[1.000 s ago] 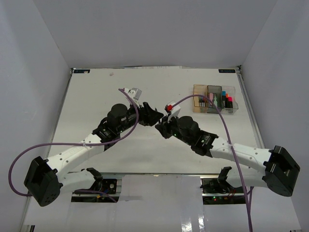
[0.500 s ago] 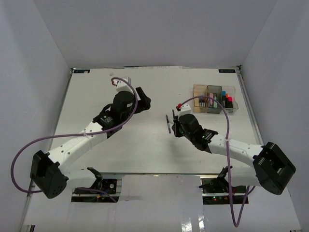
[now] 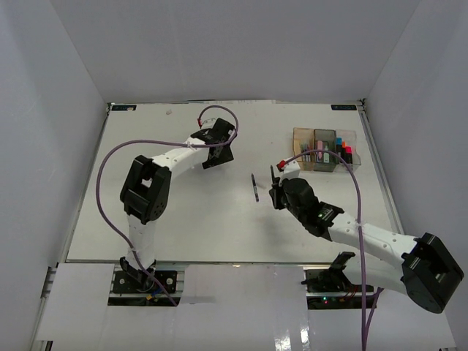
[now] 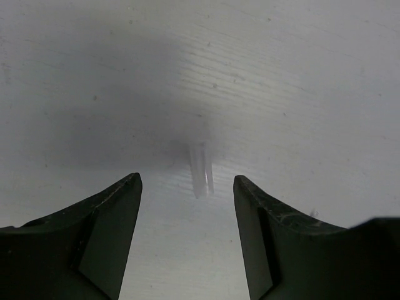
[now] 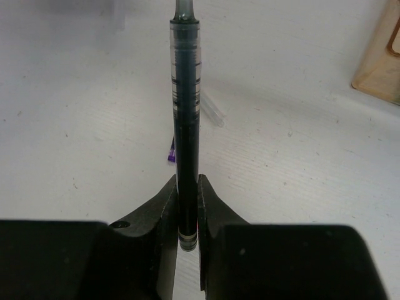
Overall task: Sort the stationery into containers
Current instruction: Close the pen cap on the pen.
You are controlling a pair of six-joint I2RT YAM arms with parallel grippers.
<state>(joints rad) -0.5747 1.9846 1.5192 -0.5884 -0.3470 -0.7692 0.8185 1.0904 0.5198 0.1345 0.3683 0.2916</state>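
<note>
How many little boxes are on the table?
3, touching in a row at the far right: the amber box innermost, the grey box in the middle, the clear box outermost. None looks hidden.

I see on my feed a white-shelled, black-jointed left arm (image 3: 172,157) and its matching right arm (image 3: 369,238), each trailing a looping purple cable (image 3: 101,183); the left end effector (image 4: 187,184) shows matte black wedge fingers (image 4: 94,237).

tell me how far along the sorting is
Done: bright-capped markers sit in the bins. In hand: the right fingers are shut on a dark pen. Remaining: another thin pen lies on the table; the left fingers are open, empty.
</note>
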